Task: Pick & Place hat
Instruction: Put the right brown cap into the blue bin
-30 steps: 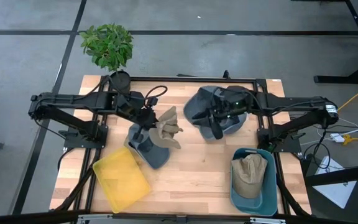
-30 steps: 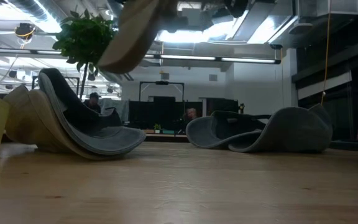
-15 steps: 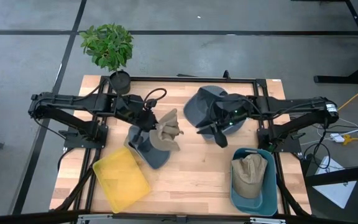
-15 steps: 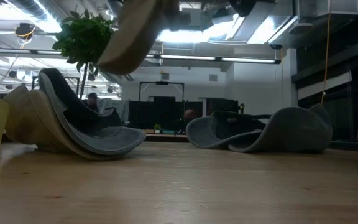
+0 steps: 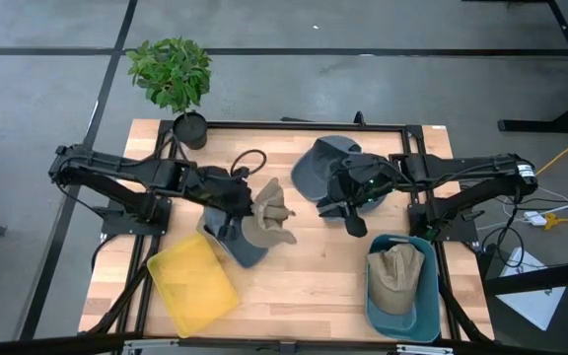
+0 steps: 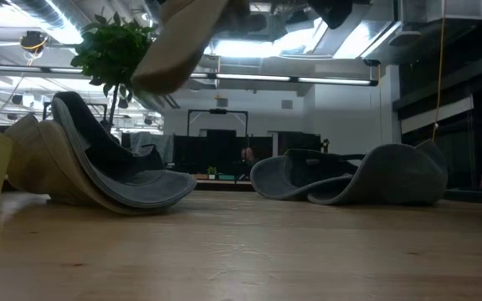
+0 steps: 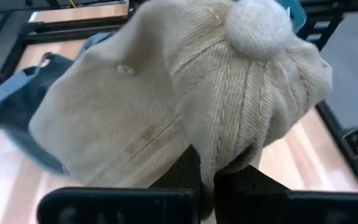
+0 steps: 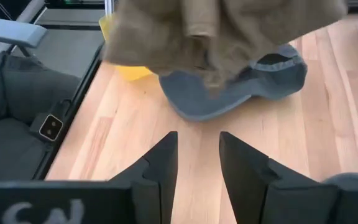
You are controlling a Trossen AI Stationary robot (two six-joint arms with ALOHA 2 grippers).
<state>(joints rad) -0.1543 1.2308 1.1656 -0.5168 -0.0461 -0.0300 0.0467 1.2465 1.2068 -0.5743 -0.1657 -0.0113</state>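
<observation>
High view: a tan cloth cap point(image 5: 269, 209) is held clenched above the bench by the left gripper point(image 5: 248, 207); the right gripper point(image 5: 348, 212) is parted, hovering mid-bench.

Evenly and brightly lit from overhead, with only soft, short shadows under the arms on the table point(image 5: 304, 266). Backlit at table height by glaring ceiling strip lights point(image 6: 308, 80), leaving the hats on the wood as dark silhouettes. Sharp just ahead of the jaws, where the tan hat point(image 7: 185, 93) swamps the left wrist view.
</observation>
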